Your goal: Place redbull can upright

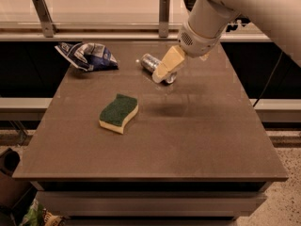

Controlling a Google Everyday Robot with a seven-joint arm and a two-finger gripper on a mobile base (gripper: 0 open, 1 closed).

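Note:
The redbull can (150, 62) lies on its side near the far middle of the brown table (197, 140), one shiny round end facing left-back. My gripper (161, 74) hangs from the white arm at the upper right, its tan fingertips (165, 65) low over the can's near end and partly hiding it. I cannot tell whether the fingers touch the can.
A blue-and-white wrinkly snack bag (87, 55) lies at the far left. A green and yellow sponge (118, 112) lies left of the table's middle. A railing with metal posts (163, 14) runs behind the table's far edge.

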